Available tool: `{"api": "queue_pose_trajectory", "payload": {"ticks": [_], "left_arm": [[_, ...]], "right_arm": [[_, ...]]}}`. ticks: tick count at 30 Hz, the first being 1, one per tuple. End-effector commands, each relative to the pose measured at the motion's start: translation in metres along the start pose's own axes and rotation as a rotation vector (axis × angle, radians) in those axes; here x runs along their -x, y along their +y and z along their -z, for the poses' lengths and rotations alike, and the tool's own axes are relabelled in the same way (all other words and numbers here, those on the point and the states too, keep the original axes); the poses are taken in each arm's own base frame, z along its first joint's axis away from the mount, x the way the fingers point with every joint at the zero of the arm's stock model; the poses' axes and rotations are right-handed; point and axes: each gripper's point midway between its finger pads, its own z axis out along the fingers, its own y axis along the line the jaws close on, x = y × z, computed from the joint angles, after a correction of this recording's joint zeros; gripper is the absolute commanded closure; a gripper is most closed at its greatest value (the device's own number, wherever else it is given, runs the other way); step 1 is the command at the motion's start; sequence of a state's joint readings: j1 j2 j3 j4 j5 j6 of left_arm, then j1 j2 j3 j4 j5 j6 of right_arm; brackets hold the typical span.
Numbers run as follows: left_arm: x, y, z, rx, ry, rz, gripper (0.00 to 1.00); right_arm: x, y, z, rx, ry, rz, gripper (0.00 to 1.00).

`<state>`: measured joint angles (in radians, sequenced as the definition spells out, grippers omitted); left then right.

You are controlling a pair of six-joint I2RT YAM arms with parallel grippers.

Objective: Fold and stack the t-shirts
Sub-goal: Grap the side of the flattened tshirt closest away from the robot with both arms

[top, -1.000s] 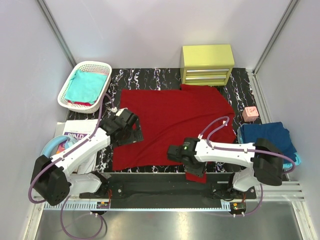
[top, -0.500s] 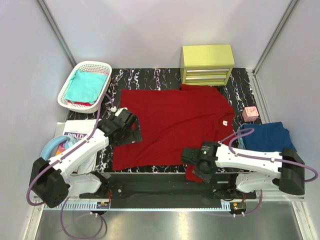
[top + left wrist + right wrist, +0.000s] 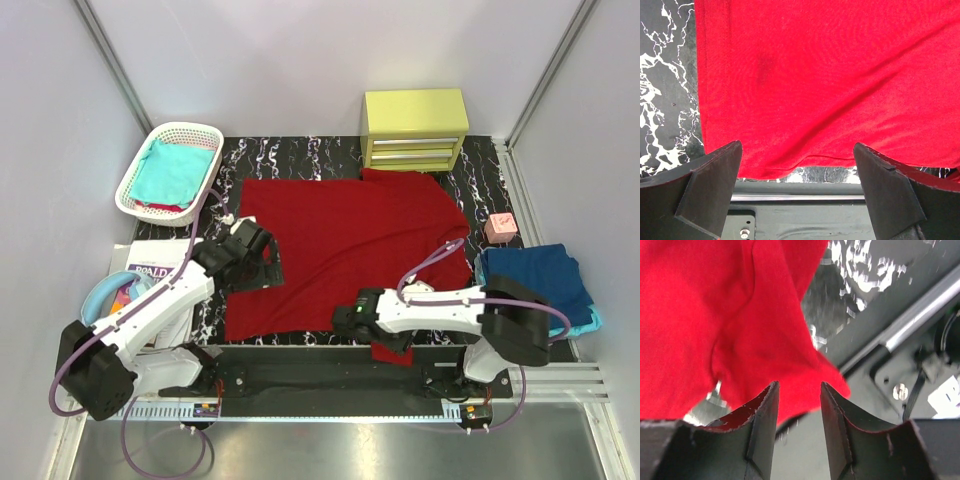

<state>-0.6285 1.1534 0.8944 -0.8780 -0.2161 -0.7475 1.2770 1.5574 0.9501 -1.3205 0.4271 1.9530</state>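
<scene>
Since half a second ago my right claw (image 3: 352, 316) has swung back leftward along the near edge of the desk (image 3: 300, 155), and that arm's elbow has folded in again. My left claw (image 3: 250, 256) has not shifted.

The red shirt (image 3: 350, 235) lies spread flat across the middle of the desk. Its far edge reaches the foot of the yellow drawers (image 3: 415, 128), and its hem runs along the near edge. One red corner hangs past that edge onto the dark base rail (image 3: 300, 375), just beside my right claw. From the right wrist I see my fingers (image 3: 762, 430) parted by a narrow gap. Red cloth shows through it at the tips and bare grey lower down, and I see nothing clamped.

My left claw hovers over the near left part of the shirt with its jaws wide apart. The hem and the left side edge show between them.

A teal shirt (image 3: 170, 170) lies in the white basket (image 3: 150, 140) at the far left corner. A folded navy shirt (image 3: 530, 275) sits by the right edge towards the near right corner, on a light blue shirt (image 3: 594, 321) of which only a rim shows. A pink block (image 3: 500, 228) stands just beyond them.
</scene>
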Motion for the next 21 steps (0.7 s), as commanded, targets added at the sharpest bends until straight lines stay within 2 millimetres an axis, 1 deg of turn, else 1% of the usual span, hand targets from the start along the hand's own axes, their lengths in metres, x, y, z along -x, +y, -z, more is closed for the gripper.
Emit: {"api": "queue_pose_trajectory", "payload": {"ticks": [1,2,3,4,5,8,11,13,18,21], "left_arm": [[-0.001,-0.001,0.005,-0.015,-0.002,-0.028,0.01],[-0.002,0.0,0.006,-0.01,0.0,-0.031,0.01],[-0.002,0.0,0.006,-0.008,0.001,-0.033,0.01],[-0.003,0.001,0.006,-0.003,0.003,-0.035,0.01],[-0.004,0.001,0.005,0.001,0.006,-0.038,0.01],[-0.007,0.0,0.004,0.005,0.017,-0.044,0.01],[-0.009,-0.003,0.003,0.01,0.028,-0.053,0.01],[-0.009,-0.006,0.003,0.006,0.026,-0.055,0.01],[-0.01,-0.011,0.0,0.014,0.037,-0.067,0.01],[-0.01,-0.014,-0.001,0.014,0.039,-0.073,0.01]], "right_arm": [[0.021,0.004,-0.019,0.005,-0.179,-0.052,0.53],[0.02,-0.002,-0.027,-0.003,-0.186,-0.046,0.53],[0.018,0.001,-0.03,0.017,-0.177,-0.068,0.53],[0.018,-0.001,-0.034,0.012,-0.179,-0.084,0.51],[0.02,0.0,-0.035,0.021,-0.19,-0.075,0.52],[0.022,0.003,-0.034,0.02,-0.212,-0.067,0.51],[0.021,0.002,-0.034,-0.024,-0.223,-0.049,0.5],[0.019,-0.005,-0.036,-0.072,-0.224,-0.035,0.5],[0.014,-0.011,-0.036,-0.091,-0.193,-0.036,0.48],[0.014,-0.017,-0.032,-0.114,-0.181,-0.035,0.48]]}}
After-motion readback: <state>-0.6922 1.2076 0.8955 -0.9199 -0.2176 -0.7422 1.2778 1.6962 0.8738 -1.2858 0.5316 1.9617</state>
